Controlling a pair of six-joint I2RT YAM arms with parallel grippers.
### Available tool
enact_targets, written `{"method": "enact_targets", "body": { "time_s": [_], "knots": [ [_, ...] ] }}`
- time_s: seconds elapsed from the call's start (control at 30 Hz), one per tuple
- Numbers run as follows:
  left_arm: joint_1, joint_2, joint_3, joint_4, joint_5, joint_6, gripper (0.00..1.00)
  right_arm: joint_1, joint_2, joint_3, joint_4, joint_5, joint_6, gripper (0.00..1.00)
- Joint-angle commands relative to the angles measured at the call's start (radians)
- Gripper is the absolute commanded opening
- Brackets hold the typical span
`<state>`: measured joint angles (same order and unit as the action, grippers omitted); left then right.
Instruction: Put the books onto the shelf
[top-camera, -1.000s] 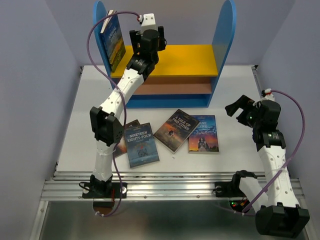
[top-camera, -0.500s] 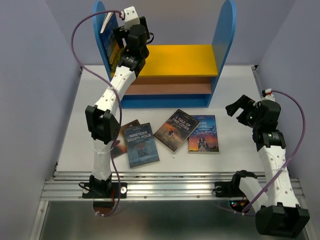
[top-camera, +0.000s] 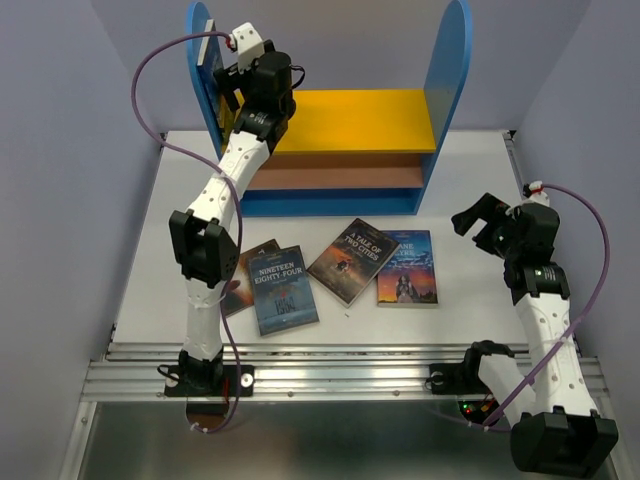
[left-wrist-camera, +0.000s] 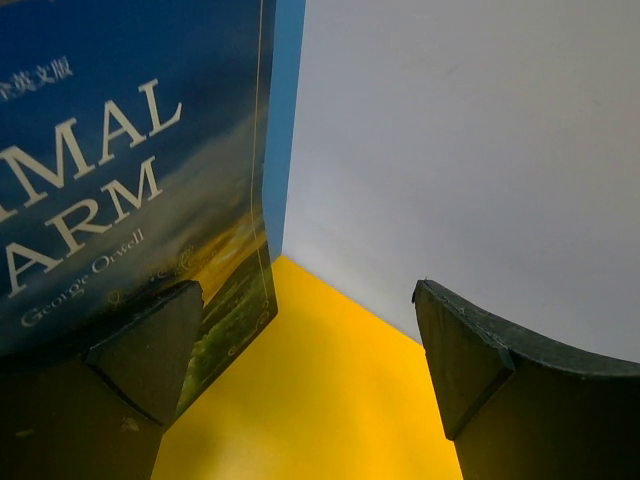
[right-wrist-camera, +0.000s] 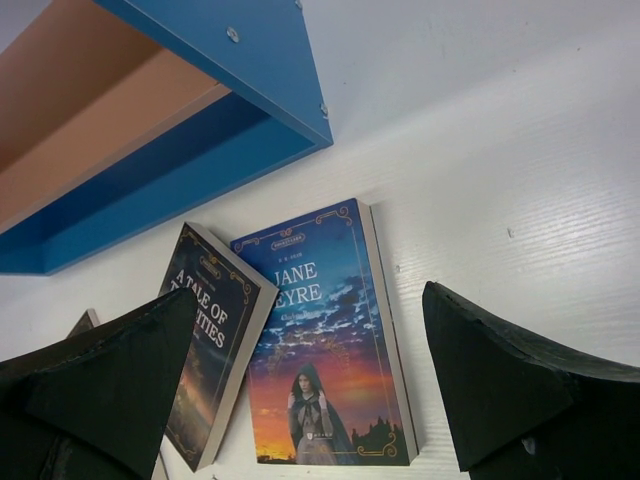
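Observation:
The shelf stands at the back of the table. A blue-green book titled Animal Farm stands upright on its yellow board, flat against the left blue panel. My left gripper is open beside that book, its left finger in front of the cover's lower edge and nothing between the jaws. On the table lie Nineteen Eighty-Four, A Tale of Two Cities and Jane Eyre. My right gripper hangs open above the table, just right of Jane Eyre.
Another book lies half under Nineteen Eighty-Four, partly hidden by the left arm. The shelf's brownish-pink lower board and blue base face the books. Purple walls close in both sides, and a metal rail runs along the near edge.
My left gripper has swung left along the yellow board to the left panel. The Animal Farm book went from leaning to upright against the panel. The right arm stayed still.

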<state>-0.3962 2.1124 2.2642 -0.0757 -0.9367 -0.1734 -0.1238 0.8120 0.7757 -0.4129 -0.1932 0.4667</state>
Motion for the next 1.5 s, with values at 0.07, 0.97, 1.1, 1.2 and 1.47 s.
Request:
{"method": "enact_targets", "body": {
  "time_s": [0.07,0.97,1.1,1.2,1.47],
  "knots": [
    [0.019,-0.066,-0.006,-0.058,-0.021,-0.066,0.99,0.001,-0.016,0.004,0.020,0.018,-0.013,1.00],
    [-0.096,-0.466,-0.448,0.027,0.611,-0.080,0.99,0.001,-0.037,0.002,0.013,0.002,-0.008,1.00],
    [-0.202,-0.700,-0.676,0.068,0.694,-0.109,0.99,0.001,-0.046,-0.006,0.008,0.000,-0.002,1.00],
    [-0.271,-0.866,-0.880,0.137,0.751,-0.132,0.99,0.001,-0.050,-0.010,0.010,-0.018,0.001,1.00],
    [-0.386,-1.126,-1.355,0.228,0.961,-0.277,0.99,0.062,-0.051,-0.085,0.043,-0.227,0.038,1.00]
  ]
}}
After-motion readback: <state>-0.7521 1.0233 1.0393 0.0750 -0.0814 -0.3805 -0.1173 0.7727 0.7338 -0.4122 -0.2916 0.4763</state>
